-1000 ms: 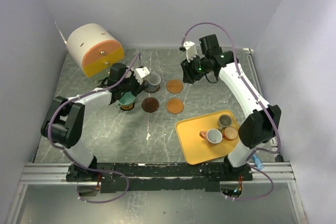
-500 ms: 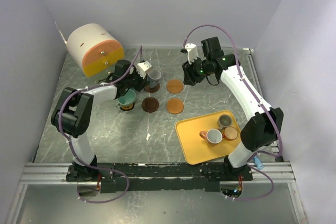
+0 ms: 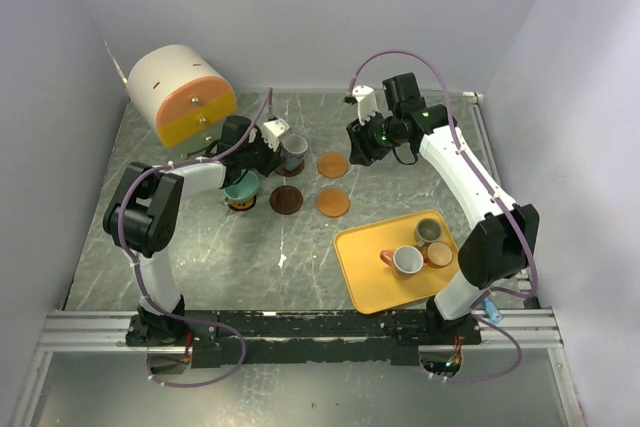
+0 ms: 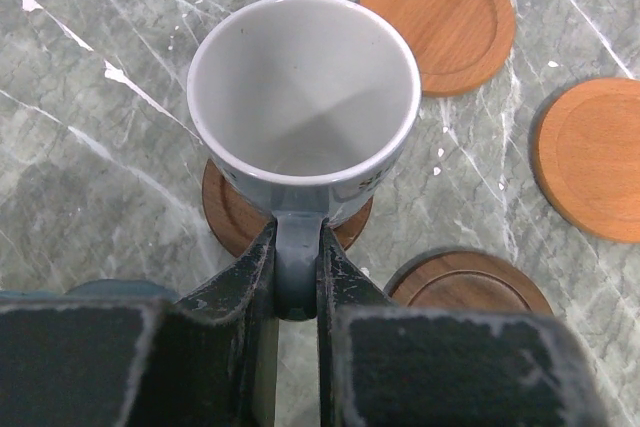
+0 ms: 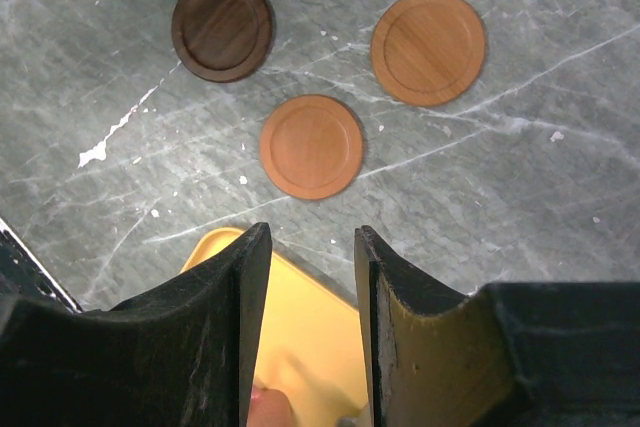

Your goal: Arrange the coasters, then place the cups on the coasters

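My left pincer point(image 4: 296, 252) grips the handle of the grey mug point(image 4: 303, 107), holding it upright and centred over the reddish-brown coaster point(image 4: 228, 219), while my right pincer point(image 5: 308, 247) hangs open and empty, well apart from that coaster.

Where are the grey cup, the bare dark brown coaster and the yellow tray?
grey cup point(image 4: 300, 117): left wrist view, on its inner floor.
dark brown coaster point(image 5: 221, 27): right wrist view, centre of its top face.
yellow tray point(image 3: 366, 284): top external view, bare floor left of the cups.
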Controlling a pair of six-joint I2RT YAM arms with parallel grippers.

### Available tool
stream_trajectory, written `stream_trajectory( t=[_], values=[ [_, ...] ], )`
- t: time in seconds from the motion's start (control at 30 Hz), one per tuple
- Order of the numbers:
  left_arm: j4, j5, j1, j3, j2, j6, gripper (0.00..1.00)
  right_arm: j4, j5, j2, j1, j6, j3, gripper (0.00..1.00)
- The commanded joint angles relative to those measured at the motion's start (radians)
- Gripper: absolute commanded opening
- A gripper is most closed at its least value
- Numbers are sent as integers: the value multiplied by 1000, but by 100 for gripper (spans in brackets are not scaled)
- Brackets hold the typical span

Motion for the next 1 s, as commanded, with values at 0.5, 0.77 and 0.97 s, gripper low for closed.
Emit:
stream_trajectory(
  t=[0.5,0.77,0.97],
  values=[
    [44,27,14,48,19,17,11,13,-13,-31,-5,-8,-14,39],
    [33,22,16,43,10,23,23,11,-14,-33,-6,-10,-13,39],
    [20,19,16,37,3,34,28,12,-15,-34,-5,-10,-14,39]
  ],
)
